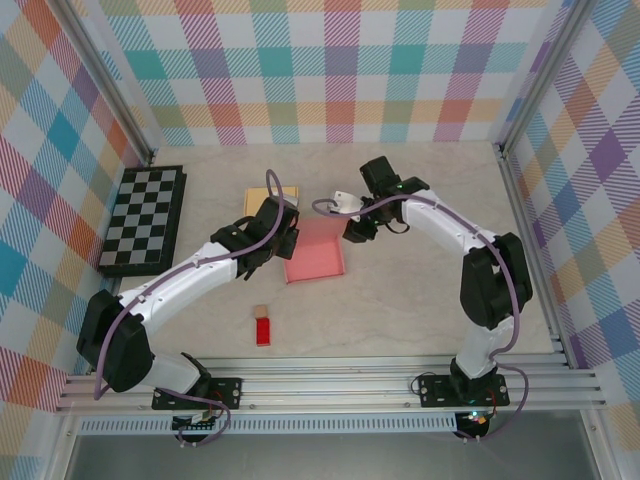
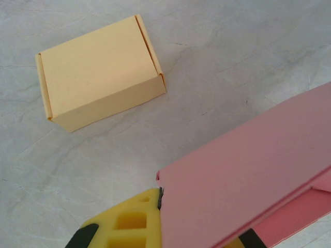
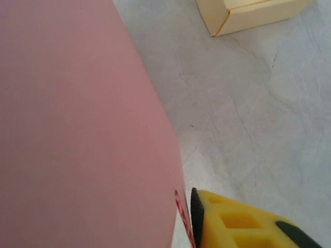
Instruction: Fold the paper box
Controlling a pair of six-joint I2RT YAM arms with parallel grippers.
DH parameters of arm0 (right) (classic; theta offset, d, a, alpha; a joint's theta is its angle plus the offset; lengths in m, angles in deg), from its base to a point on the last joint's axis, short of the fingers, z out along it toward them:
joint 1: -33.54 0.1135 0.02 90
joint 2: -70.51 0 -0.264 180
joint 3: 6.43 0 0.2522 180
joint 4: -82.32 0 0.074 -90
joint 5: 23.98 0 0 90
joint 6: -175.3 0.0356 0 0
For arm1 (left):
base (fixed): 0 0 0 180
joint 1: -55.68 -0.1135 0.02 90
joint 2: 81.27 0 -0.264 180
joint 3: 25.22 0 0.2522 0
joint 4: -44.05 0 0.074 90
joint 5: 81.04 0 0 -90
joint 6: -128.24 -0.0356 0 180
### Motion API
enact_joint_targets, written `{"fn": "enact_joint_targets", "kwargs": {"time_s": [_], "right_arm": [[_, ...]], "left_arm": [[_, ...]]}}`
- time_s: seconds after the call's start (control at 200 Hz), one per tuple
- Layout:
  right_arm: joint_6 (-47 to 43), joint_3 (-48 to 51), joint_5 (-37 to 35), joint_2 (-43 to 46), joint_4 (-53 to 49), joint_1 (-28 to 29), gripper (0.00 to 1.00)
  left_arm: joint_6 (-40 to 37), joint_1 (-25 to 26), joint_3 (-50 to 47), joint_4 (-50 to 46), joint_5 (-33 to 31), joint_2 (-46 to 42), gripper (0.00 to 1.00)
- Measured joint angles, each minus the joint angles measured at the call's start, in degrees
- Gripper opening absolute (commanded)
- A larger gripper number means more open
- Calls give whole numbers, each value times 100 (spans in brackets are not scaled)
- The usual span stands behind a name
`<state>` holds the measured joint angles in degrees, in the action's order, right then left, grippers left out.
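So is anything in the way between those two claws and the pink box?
Nothing visible. The left claw is shut on the edge of the pink box, and the right claw is right beside it. The yellow box sits apart behind, and the red block apart in front.

"Can you see the right gripper (image 3: 192, 217)'s jaws?"
"No, the pink box (image 3: 77, 129) hides one finger. The yellow box (image 3: 253, 15) is cut off at the top edge, and that red thing (image 1: 263, 330) is too small to name."
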<state>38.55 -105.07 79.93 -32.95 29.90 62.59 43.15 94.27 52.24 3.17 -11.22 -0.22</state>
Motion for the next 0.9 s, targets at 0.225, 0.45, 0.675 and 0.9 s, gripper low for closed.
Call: {"fn": "enact_joint_targets", "kwargs": {"time_s": [0.225, 0.45, 0.675, 0.9], "right_arm": [[662, 2, -234, 2, 323, 146, 2], [2339, 111, -986, 24, 1003, 365, 1], [3978, 809, -1587, 131, 2050, 450, 0], [4758, 1545, -2026, 369, 2651, 542, 0]], "left_arm": [[378, 2, 66, -101, -98, 15, 0], [1093, 2, 72, 142, -409, 173, 0], [1812, 9, 13, 785, -671, 568, 0], [2684, 42, -372, 1554, -535, 798, 0]]}}
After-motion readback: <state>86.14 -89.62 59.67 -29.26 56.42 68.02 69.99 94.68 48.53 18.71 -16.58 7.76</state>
